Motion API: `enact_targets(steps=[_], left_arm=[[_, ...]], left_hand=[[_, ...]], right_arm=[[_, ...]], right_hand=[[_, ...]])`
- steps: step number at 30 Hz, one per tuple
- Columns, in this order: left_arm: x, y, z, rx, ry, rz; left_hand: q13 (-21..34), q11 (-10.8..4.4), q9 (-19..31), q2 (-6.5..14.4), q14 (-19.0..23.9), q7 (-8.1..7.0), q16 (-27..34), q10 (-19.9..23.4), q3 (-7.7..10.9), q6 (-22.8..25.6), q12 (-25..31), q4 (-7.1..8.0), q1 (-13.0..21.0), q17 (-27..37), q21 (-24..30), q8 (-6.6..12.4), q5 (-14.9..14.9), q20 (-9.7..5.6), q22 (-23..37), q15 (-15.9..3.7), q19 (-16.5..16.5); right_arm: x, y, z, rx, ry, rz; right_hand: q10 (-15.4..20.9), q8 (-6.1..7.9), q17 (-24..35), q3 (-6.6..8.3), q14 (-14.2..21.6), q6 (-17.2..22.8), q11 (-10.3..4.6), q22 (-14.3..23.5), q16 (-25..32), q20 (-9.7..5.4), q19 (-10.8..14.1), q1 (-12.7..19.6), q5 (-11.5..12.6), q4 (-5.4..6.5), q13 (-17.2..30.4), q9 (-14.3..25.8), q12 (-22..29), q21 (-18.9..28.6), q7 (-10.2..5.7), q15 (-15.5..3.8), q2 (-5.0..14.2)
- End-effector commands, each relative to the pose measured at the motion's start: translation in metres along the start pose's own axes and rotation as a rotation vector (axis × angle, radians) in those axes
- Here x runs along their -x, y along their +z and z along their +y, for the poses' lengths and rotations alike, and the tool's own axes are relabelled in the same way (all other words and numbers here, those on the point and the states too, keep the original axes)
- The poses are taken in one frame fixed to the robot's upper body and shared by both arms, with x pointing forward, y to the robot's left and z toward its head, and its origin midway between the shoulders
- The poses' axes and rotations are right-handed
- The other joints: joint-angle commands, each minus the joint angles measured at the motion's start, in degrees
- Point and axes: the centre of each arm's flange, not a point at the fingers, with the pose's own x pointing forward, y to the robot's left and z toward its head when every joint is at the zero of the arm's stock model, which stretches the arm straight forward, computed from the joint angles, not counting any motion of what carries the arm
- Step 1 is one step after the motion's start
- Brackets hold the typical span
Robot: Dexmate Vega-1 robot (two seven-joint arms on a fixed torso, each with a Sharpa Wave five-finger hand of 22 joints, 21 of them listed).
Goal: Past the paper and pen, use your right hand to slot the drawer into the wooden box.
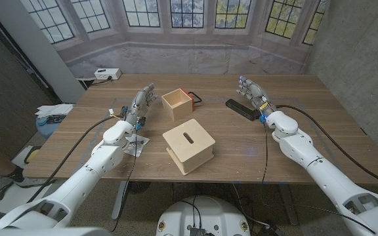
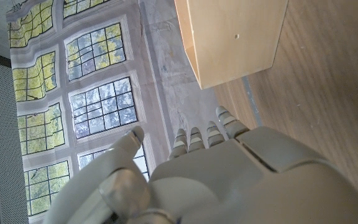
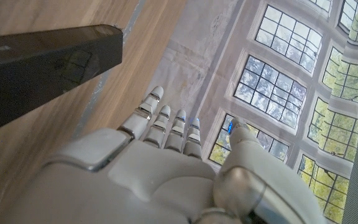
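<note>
Mid-table: drawer (image 1: 178,103), open-topped, dark pull on its right side, just behind wooden box (image 1: 188,148). Right hand (image 1: 253,92) and left hand (image 1: 140,103) upright, fingers loosely apart, empty. Probably light, rigid, smooth; best gripped across opposite walls.

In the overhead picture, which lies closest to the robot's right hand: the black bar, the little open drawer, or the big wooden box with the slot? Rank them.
From the right hand:
1. Black bar, just beside it.
2. Open drawer, mid-table toward the left.
3. Slotted wooden box, nearer the front edge.
</note>
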Motion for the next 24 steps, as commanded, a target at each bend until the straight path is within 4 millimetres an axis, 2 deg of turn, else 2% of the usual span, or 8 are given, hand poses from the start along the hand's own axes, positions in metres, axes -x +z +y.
enact_targets(steps=[1,13,24], left_arm=[[-0.006,-0.003,-0.001,0.001,-0.001,-0.004],[-0.011,-0.002,-0.002,-0.011,-0.014,-0.012],[-0.005,-0.002,0.002,-0.011,-0.011,-0.013]], left_hand=[[0.1,0.72,0.2,-0.1,0.0,0.29,0.2,0.2,0.27,0.3,0.4,-0.41,0.5,0.2,0.2,0.21,0.2,-0.10,0.2,0.42,0.3],[0.1,0.67,0.2,-0.2,-0.1,0.22,0.2,0.2,0.45,0.3,0.4,-0.86,0.7,0.2,0.2,0.15,0.3,-0.08,0.2,0.44,0.2],[0.1,0.63,0.2,-0.2,-0.1,0.27,0.1,0.3,0.60,0.3,0.4,-1.41,0.9,0.1,0.2,0.15,0.3,-0.09,0.2,0.50,0.3]], right_arm=[[-0.009,0.025,0.005,0.149,0.052,-0.003],[-0.017,0.056,0.017,0.290,0.085,0.017],[-0.024,0.071,0.036,0.399,0.129,0.014]], right_hand=[[0.1,0.32,0.1,0.24,0.2,0.4,0.11,0.2,0.2,-0.87,0.1,0.9,0.2,-0.28,0.3,0.2,0.3,0.2,0.25,-2.43,-0.16],[0.4,0.38,-0.1,0.29,0.2,0.5,0.55,0.2,0.1,-0.72,0.0,1.8,0.1,-1.40,0.3,0.2,0.4,0.1,1.01,-2.27,-0.92],[0.8,0.48,-0.3,0.53,0.4,0.8,0.92,0.2,0.1,-0.71,0.1,3.0,0.1,-2.47,0.2,0.2,0.5,0.2,1.39,-2.31,-1.34]])
